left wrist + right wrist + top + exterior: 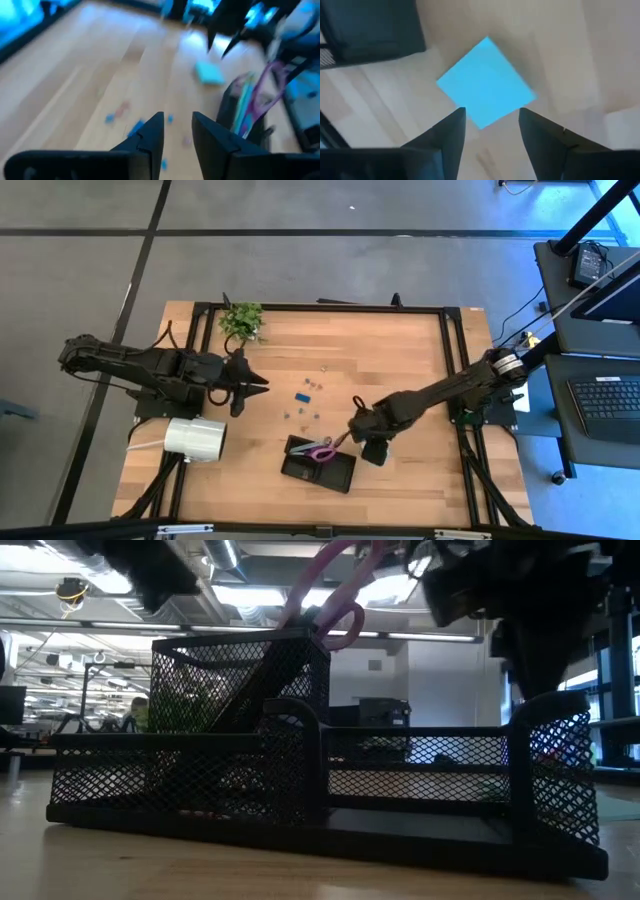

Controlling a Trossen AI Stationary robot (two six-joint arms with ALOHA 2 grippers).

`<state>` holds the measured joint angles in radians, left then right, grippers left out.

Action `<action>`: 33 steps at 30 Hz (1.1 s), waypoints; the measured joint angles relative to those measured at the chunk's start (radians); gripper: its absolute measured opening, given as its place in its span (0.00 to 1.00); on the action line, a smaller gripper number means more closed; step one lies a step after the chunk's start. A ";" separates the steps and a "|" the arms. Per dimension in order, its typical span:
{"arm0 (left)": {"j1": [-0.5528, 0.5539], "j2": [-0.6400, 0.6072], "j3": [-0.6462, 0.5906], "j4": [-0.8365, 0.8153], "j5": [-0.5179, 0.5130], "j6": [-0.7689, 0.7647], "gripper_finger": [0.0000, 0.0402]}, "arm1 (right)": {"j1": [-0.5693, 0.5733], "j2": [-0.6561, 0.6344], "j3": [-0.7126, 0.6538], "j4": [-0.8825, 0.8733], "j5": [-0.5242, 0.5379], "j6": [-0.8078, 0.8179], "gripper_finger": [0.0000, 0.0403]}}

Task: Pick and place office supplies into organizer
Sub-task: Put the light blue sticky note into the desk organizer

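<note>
1. Wooden table [420, 360]: one.
2. Arms: two. The left gripper [177, 120] hangs over the table's left-centre, beside the roll. Its fingers are a narrow gap apart, with nothing between them. The right gripper [491, 114] hangs just above the sticky-note pad. Its fingers are spread wider and hold nothing.
3. White roll [195, 438]: one, lying on its side near the left edge.
4. Black mesh organizer [335, 475]: one, near the front edge at centre, just beside the right gripper.
5. Green plant [242, 320]: one, at the far left corner.
6. Purple-handled scissors [321, 450]: one pair, in the organizer's tall compartment, handles up.
7. Sticky-note pad [486, 82]: one, flat on the table beside the organizer.
8. Clips [305, 393]: about six, loose at the table's centre, one of them plainly blue.
</note>
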<state>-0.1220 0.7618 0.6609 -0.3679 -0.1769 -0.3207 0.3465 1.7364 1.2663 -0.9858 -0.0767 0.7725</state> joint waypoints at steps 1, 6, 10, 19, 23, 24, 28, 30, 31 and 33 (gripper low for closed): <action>0.010 0.000 0.000 0.041 0.024 0.018 0.24 | 0.010 -0.015 -0.019 0.027 0.006 0.043 0.47; 0.080 0.070 0.004 0.195 0.157 0.093 0.24 | 0.061 -0.080 -0.103 0.162 0.097 0.219 0.47; 0.135 0.210 0.057 0.207 0.224 0.139 0.24 | 0.089 -0.095 -0.139 0.188 0.110 0.316 0.47; 0.205 0.585 0.268 0.215 0.391 0.413 0.24 | 0.159 -0.096 -0.191 0.209 0.110 0.441 0.47; 0.204 0.707 0.364 0.220 0.450 0.548 0.24 | 0.184 -0.095 -0.216 0.225 0.110 0.508 0.47; 0.201 0.734 0.384 0.225 0.481 0.577 0.24 | 0.190 -0.096 -0.222 0.227 0.111 0.522 0.47; 0.183 0.841 0.459 0.263 0.582 0.630 0.24 | 0.216 -0.097 -0.239 0.215 0.114 0.584 0.47; 0.178 0.898 0.500 0.275 0.610 0.631 0.24 | 0.231 -0.099 -0.241 0.210 0.115 0.615 0.47; 0.178 0.930 0.524 0.281 0.622 0.631 0.24 | 0.236 -0.101 -0.241 0.204 0.121 0.635 0.47; 0.178 0.986 0.568 0.283 0.621 0.631 0.24 | 0.248 -0.106 -0.241 0.202 0.131 0.668 0.47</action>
<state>0.0563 1.7474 1.2285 -0.0847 0.4444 0.3105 0.5947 1.6302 1.0256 -0.7837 0.0548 1.4405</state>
